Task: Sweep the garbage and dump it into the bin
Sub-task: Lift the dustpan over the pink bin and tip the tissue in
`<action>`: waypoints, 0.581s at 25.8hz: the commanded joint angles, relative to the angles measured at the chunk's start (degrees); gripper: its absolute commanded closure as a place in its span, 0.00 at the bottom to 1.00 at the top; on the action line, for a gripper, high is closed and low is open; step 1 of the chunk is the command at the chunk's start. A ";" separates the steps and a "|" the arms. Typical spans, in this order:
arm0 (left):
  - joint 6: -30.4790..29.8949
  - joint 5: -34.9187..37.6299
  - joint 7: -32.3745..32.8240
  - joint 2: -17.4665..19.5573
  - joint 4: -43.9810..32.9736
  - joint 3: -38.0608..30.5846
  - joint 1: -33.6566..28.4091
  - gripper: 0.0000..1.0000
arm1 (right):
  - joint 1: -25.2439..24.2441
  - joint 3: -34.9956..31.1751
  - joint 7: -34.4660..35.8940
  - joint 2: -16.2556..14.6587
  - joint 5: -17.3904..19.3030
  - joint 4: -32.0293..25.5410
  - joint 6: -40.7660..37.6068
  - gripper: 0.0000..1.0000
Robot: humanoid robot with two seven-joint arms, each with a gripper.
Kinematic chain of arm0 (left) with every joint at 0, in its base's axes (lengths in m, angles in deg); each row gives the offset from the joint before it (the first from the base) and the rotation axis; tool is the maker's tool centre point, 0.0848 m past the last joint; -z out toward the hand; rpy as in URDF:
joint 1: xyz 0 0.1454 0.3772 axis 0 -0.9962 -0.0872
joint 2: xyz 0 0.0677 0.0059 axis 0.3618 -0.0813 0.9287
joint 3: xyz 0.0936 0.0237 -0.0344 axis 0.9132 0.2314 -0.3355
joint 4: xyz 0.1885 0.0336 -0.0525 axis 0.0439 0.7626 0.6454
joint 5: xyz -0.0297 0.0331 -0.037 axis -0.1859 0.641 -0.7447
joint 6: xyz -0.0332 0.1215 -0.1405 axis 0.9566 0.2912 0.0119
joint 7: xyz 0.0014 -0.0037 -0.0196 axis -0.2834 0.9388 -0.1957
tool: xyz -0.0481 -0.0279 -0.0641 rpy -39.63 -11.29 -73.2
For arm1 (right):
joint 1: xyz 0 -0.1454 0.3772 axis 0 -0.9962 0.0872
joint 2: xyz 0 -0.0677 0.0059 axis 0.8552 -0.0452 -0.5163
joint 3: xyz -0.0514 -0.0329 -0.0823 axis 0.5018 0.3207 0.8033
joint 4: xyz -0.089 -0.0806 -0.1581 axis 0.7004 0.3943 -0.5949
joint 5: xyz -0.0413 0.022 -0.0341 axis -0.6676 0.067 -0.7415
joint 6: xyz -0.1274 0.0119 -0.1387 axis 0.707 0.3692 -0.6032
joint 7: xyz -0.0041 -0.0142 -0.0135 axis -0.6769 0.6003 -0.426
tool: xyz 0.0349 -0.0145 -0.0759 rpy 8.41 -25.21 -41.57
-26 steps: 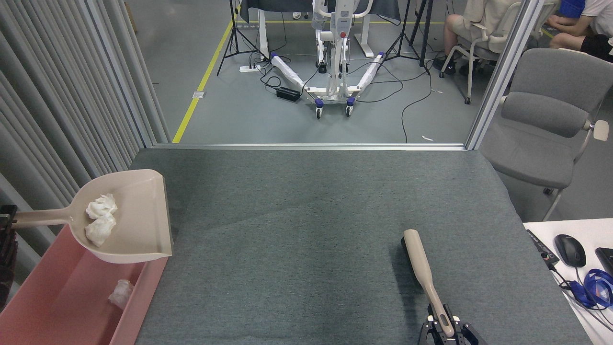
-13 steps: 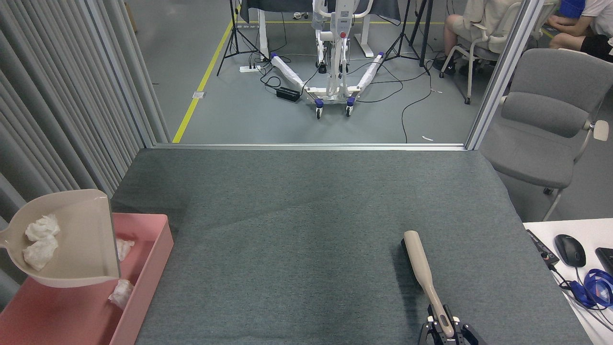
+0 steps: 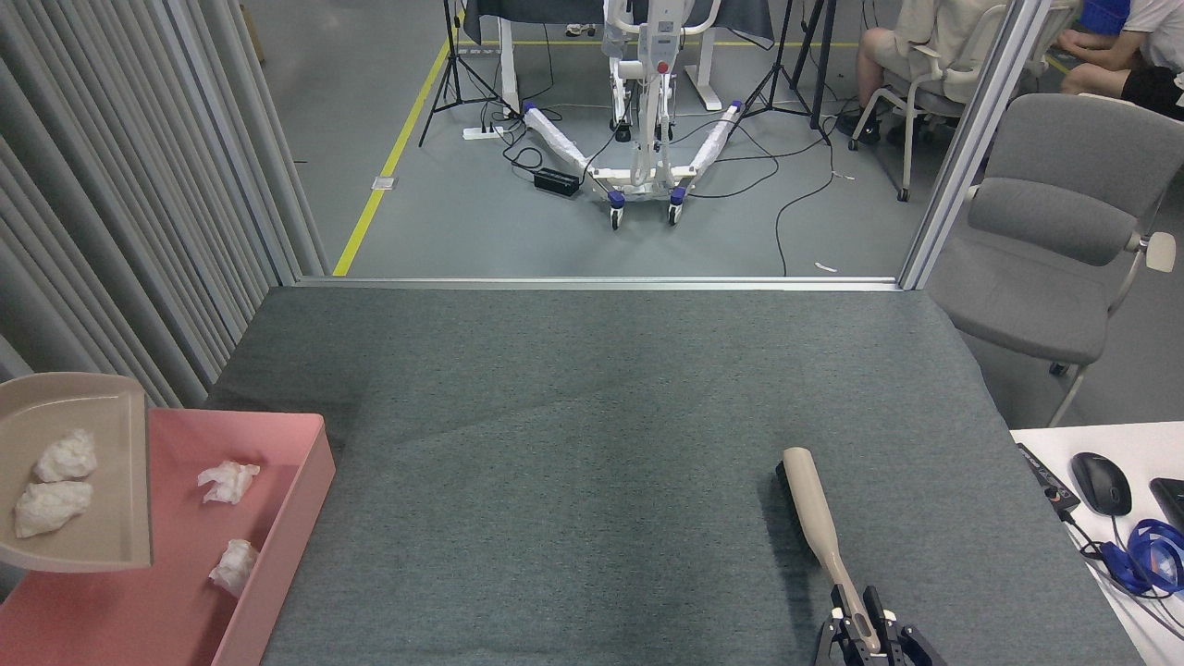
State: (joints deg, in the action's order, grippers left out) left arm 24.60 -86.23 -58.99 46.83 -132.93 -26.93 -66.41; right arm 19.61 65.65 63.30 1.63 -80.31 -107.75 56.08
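Pink plastic forms the bin (image 3: 305, 490), a shallow rectangular tray sitting at the left edge of the grey felt-covered table (image 3: 601, 416). Two crumpled wads of white tissue lie on its floor: one (image 3: 228, 481) toward the far end and another (image 3: 233, 564) nearer, close to the right wall. A beige dustpan (image 3: 116, 518) hangs over the left part of the bin, its flat lip facing right, and two more tissue wads (image 3: 55, 481) sit inside it, one just behind the other, toward its left side. The dustpan's handle and the left gripper run off the left edge and do not show.

At the bottom right, the right gripper (image 3: 868, 638) holds its dark fingers (image 3: 832, 638) open around the thin end of a beige brush (image 3: 814, 513), which slants up and to the left with its broad head resting on the felt over a dark shadow.

Beyond the table, a grey office chair (image 3: 1054, 250) stands at the right, and a white wheeled stand (image 3: 643, 120) with cables is on the floor. A black mouse (image 3: 1101, 483) lies on a white desk at the far right.
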 commanded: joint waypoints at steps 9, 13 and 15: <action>0.60 0.66 -0.23 0.18 0.94 -1.22 -0.01 1.00 | -0.09 0.00 1.16 -0.02 0.09 -0.35 -0.07 0.41; 0.60 -1.01 -0.14 0.18 -0.21 -1.22 0.26 1.00 | -0.18 0.00 1.25 -0.02 -0.09 -0.88 0.02 0.41; 0.25 -7.77 0.12 0.09 -1.79 -0.61 0.26 1.00 | -0.26 0.00 1.25 0.07 -0.09 -1.14 0.02 0.41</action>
State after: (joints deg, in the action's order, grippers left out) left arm 25.25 -88.22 -59.21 47.00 -133.20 -28.03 -66.25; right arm 19.42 65.65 64.53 1.61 -80.34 -108.51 56.00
